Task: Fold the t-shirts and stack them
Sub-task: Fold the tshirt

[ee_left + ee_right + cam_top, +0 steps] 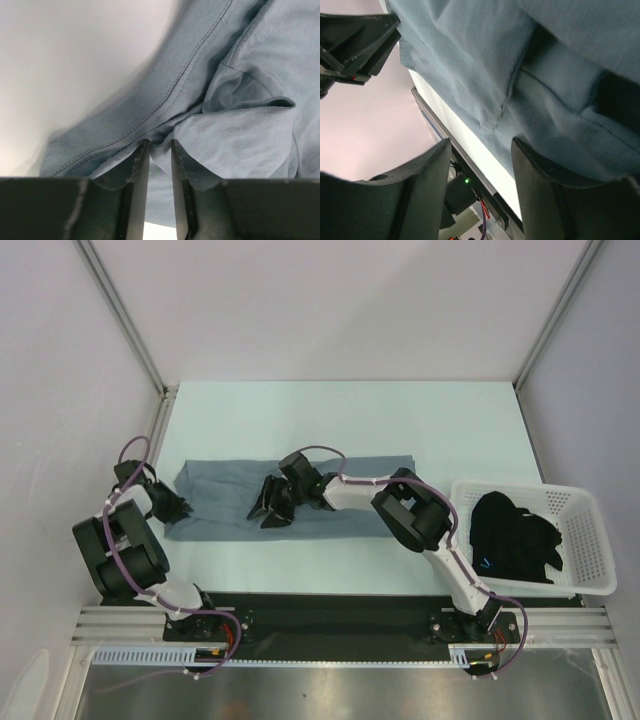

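Observation:
The slate grey-blue t-shirt (225,485) lies spread as a long band across the middle of the table. My left gripper (178,506) is at its left end. In the left wrist view the left gripper (160,143) has its jaws slightly open, closing around a raised fold of the grey-blue t-shirt (235,125) near a stitched hem. My right gripper (268,510) rests on the shirt's middle. Its jaws (481,145) stand wide apart, the right one against the cloth (470,60), nothing gripped. The black t-shirt (515,535) lies crumpled in the basket.
The white lattice basket (592,540) stands at the right near edge of the table. White walls with metal posts enclose the back and sides. The arm bases and a black rail run along the near edge (330,610).

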`<state>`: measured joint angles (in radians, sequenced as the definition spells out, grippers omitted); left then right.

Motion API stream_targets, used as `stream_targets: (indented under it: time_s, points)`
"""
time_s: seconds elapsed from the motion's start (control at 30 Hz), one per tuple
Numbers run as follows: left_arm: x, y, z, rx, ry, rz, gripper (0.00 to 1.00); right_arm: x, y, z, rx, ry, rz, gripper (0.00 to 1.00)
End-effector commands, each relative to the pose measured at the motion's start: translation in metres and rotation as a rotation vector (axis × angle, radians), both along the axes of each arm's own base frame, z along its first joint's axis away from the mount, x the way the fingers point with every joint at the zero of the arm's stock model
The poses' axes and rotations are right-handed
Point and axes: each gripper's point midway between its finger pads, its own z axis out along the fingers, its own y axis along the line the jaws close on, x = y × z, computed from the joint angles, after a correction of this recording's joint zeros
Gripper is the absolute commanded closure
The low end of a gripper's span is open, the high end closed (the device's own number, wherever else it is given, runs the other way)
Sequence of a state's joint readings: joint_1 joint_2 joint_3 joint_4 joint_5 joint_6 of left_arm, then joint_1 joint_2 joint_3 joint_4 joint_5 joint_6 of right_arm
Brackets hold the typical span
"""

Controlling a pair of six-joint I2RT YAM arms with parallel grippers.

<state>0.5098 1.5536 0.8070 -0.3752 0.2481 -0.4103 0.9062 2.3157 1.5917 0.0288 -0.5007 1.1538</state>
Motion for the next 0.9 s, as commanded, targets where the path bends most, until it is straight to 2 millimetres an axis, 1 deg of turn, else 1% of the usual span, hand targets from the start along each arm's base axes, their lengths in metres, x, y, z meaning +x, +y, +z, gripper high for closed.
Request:
stream_targets:
  time_s: [0.0, 0.07, 0.1, 0.2, 0.27, 0.37, 0.4, 0.47, 0.5, 0.53, 0.67, 0.7, 0.73, 0.77, 0.8, 0.83, 0.87]
  points:
    - [0.016, 0.008, 0.015, 0.010, -0.061, 0.007, 0.74, 0.002, 0.012, 0.000, 0.015, 0.018, -0.025, 0.45]
    - [0.015, 0.008, 0.016, 0.013, -0.057, 0.009, 0.76, 0.003, 0.014, -0.002, 0.016, 0.034, -0.040, 0.47]
    - [0.014, 0.007, 0.016, 0.011, -0.057, 0.009, 0.77, 0.003, 0.013, -0.006, 0.008, 0.043, -0.044, 0.49]
    - [0.014, 0.008, 0.019, 0.013, -0.061, 0.008, 0.82, 0.003, 0.017, -0.010, 0.018, 0.055, -0.047, 0.52]
    - [0.015, 0.007, 0.021, 0.012, -0.062, 0.004, 0.83, 0.004, 0.018, -0.012, 0.015, 0.063, -0.055, 0.53]
    - [0.017, 0.008, 0.026, 0.017, -0.068, -0.002, 0.85, 0.006, 0.021, -0.013, 0.021, 0.073, -0.072, 0.59]
    - [0.017, 0.009, 0.026, 0.017, -0.068, 0.000, 0.86, 0.007, 0.022, -0.012, 0.026, 0.072, -0.075, 0.64]
    - [0.018, 0.008, 0.029, 0.019, -0.074, -0.002, 0.87, 0.008, 0.024, -0.010, 0.028, 0.069, -0.073, 0.69]
    - [0.017, 0.008, 0.030, 0.019, -0.074, -0.002, 0.89, 0.008, 0.023, -0.011, 0.023, 0.063, -0.066, 0.73]
    - [0.017, 0.008, 0.030, 0.020, -0.074, -0.004, 0.90, 0.008, 0.020, -0.011, 0.014, 0.059, -0.063, 0.75]
    - [0.015, 0.008, 0.035, 0.028, -0.081, -0.005, 0.95, 0.011, 0.018, 0.000, 0.015, 0.022, -0.052, 0.81]
    - [0.013, 0.007, 0.035, 0.027, -0.079, -0.005, 0.96, 0.011, 0.019, 0.003, 0.025, 0.019, -0.039, 0.85]
    - [0.013, 0.006, 0.036, 0.027, -0.082, -0.008, 0.99, 0.012, 0.019, 0.005, 0.031, 0.010, -0.030, 0.89]
    - [0.013, 0.005, 0.037, 0.023, -0.082, -0.008, 1.00, 0.014, 0.020, 0.008, 0.039, 0.002, -0.025, 0.92]
    - [0.013, 0.006, 0.039, 0.026, -0.087, -0.006, 1.00, 0.013, 0.020, 0.011, 0.047, 0.000, -0.012, 0.97]
    - [0.012, 0.004, 0.039, 0.022, -0.085, -0.006, 0.99, 0.013, 0.019, 0.012, 0.047, -0.001, -0.011, 1.00]
    - [0.011, 0.003, 0.040, 0.022, -0.087, -0.006, 1.00, 0.013, 0.018, 0.013, 0.050, 0.003, -0.004, 1.00]
